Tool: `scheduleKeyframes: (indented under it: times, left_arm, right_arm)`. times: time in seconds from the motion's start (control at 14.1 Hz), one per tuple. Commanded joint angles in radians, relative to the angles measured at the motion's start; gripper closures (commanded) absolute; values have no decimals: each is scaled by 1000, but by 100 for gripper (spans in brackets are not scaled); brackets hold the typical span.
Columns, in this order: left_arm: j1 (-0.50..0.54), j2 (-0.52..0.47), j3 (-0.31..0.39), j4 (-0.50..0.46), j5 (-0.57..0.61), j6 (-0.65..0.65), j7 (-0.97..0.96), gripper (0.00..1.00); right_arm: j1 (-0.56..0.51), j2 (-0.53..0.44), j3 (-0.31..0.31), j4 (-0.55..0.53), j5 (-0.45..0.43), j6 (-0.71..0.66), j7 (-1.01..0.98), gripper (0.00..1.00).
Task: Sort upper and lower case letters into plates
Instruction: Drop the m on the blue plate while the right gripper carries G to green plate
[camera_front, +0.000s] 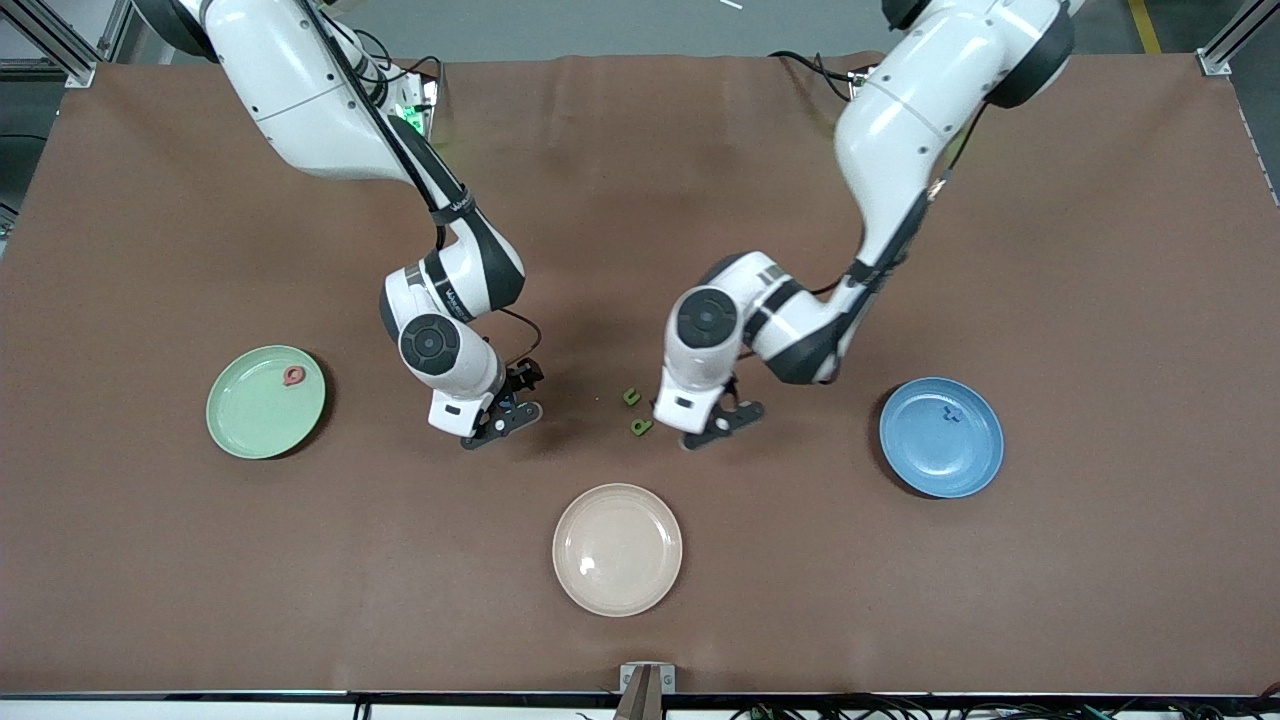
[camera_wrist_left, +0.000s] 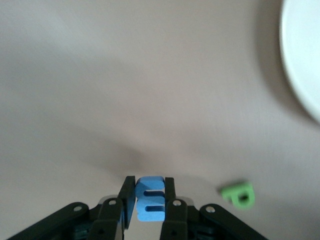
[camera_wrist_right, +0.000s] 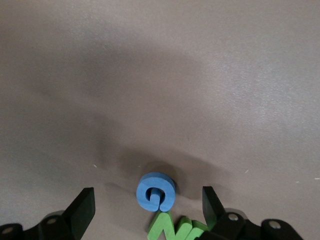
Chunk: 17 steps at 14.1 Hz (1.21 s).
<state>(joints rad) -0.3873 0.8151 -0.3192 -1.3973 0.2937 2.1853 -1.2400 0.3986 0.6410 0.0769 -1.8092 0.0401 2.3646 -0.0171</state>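
Three round plates sit on the brown tabletop (camera_front: 640, 620): one mint green plate (camera_front: 250, 425), one blue plate (camera_front: 925, 465) and one cream-beige plate (camera_front: 617, 549). Foam letters seen number seven: a red one (camera_front: 294, 376), a dark blue one (camera_front: 950, 413), two small green ones (camera_front: 631, 397) (camera_front: 641, 427), a blue E (camera_wrist_left: 150, 200), a blue G (camera_wrist_right: 156, 192) and a green W or M. Two robot arms appear.

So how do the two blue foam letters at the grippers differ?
The left gripper pinches the blue foam letter E in shut fingers; the round blue foam letter lies on the table inside the open right gripper. The E is straight-barred, the round one curled. Both are blue foam.
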Motion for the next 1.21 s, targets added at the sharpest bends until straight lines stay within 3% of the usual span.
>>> scheduleKeyframes:
  times: [0.0, 0.21, 0.43, 0.64, 0.85, 1.0, 1.14]
  left_arm:
    - [68, -109, -11, -47, 12, -82, 0, 100]
    - [195, -201, -12, -161, 9, -88, 64, 100]
    - [332, -248, -11, -262, 12, -88, 161, 100]
    - [456, -234, -9, -281, 18, -88, 183, 99]
    - [514, -191, -9, -282, 18, -81, 211, 98]
    - [538, -168, -9, -282, 19, -75, 212, 93]
    - [539, -154, -2, -282, 22, -75, 212, 82]
  right_arm:
    - [19, 12, -11, 13, 4, 5, 11, 19]
    - [20, 12, -12, 13, 1, 5, 9, 28]
    - [20, 14, -15, 10, -5, 5, 11, 30]
    - [20, 14, -16, 8, -14, 5, 11, 34]
    - [20, 17, -16, 10, -16, 5, 11, 39]
    - [20, 17, -16, 10, -17, 5, 9, 46]
    - [20, 17, -16, 10, -16, 4, 11, 54]
